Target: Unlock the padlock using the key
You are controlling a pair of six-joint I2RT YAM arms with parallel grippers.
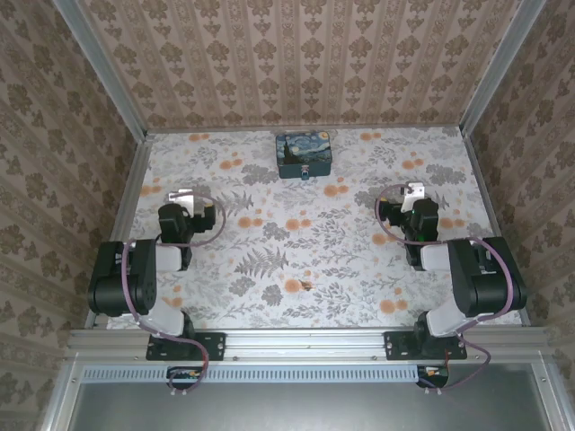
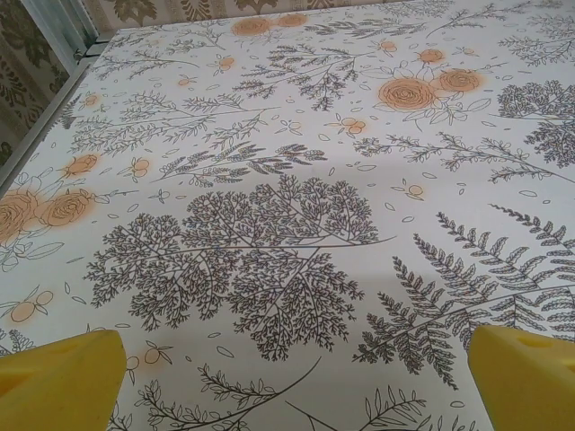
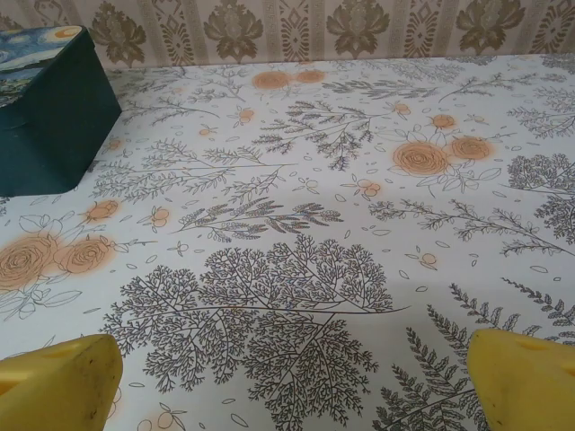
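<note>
No legible text, labels, brands, numbers or signs, wordless swirling painted print on the box (image 1: 305, 153), upper centre of frame

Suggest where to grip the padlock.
Likely its body's two side faces, coming from the near side: the padlock sits at the near face of the printed box, so the box blocks the far side. Too small to judge its tilt.

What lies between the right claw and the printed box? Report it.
Nothing: bare floral table separates the right claw from the box, per the top view.
</note>
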